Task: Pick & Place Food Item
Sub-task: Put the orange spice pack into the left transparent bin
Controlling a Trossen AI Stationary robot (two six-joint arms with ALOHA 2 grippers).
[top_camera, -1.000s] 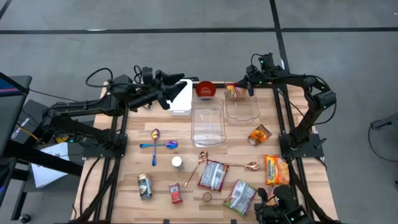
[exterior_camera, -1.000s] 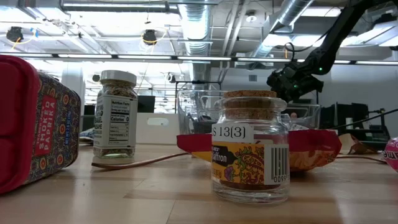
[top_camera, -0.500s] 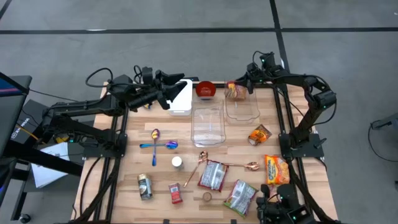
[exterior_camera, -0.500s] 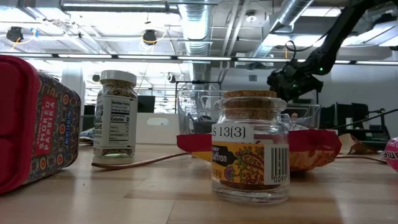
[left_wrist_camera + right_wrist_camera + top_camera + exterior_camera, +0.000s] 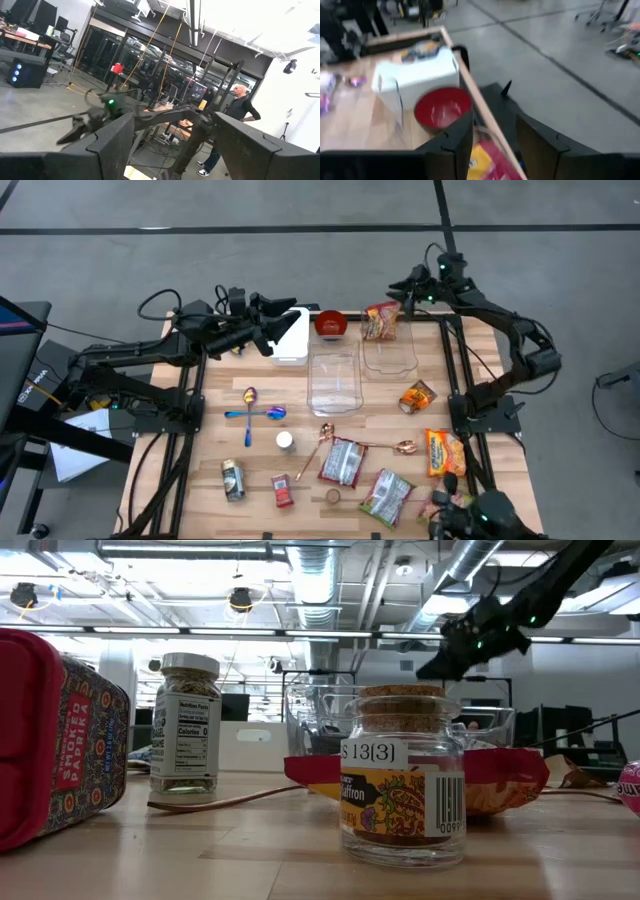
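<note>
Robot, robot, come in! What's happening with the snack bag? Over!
Left gripper open, parked by white box. Right gripper open, empty, raised. Snack bag at clear container far end. Nothing blocking.

Right hand (image 5: 400, 284) raised, fingers parted; left hand (image 5: 272, 326) open.
</note>
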